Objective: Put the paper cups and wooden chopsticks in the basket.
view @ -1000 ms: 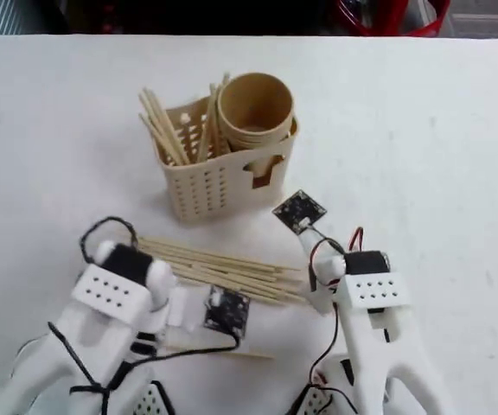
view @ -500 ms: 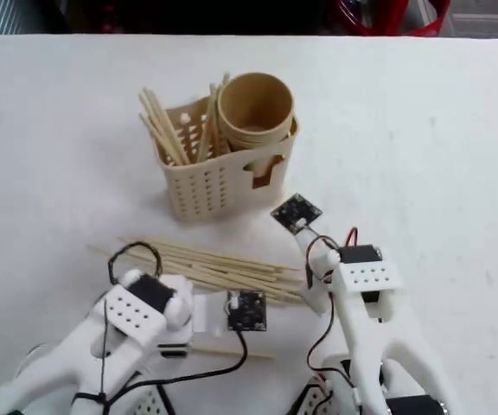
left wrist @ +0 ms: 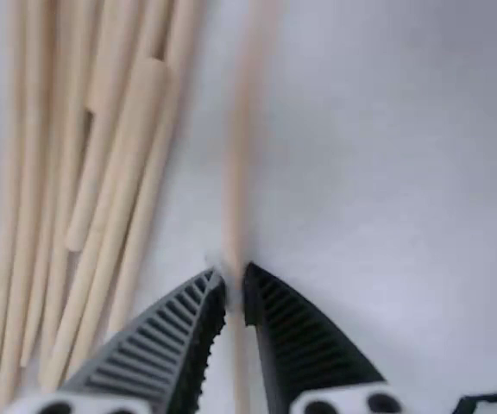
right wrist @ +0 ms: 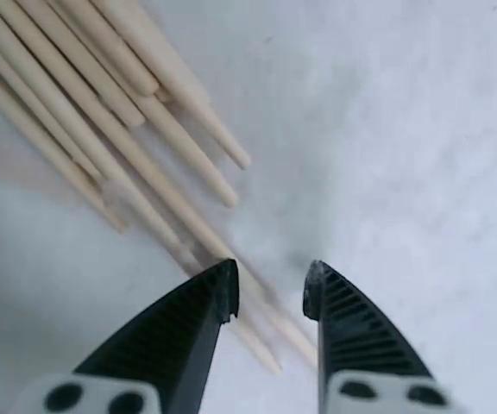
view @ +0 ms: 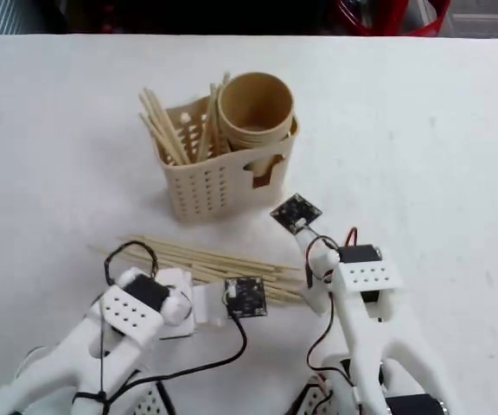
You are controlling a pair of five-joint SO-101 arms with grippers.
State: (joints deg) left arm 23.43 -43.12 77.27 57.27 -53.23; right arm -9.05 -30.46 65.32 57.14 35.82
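A cream slotted basket (view: 223,177) stands at mid-table. It holds stacked paper cups (view: 256,108) and several wooden chopsticks (view: 164,125). A pile of chopsticks (view: 223,264) lies on the table in front of it, between the two arms. My left gripper (left wrist: 231,289) is shut on a single chopstick (left wrist: 238,198) beside the pile (left wrist: 84,216). At the pile's other end my right gripper (right wrist: 270,285) stands open over the table, with the thin tips of some chopsticks (right wrist: 145,121) passing between its fingers.
White tabletop (view: 422,138) spreads out on all sides of the basket. The left arm (view: 132,311) and the right arm (view: 366,285) sit near the front edge, with cables trailing beneath them. Dark objects line the far edge.
The left arm swung right and closer to the pile. The lone chopstick that lay near the front edge is gone from its spot. The right arm shifted slightly.
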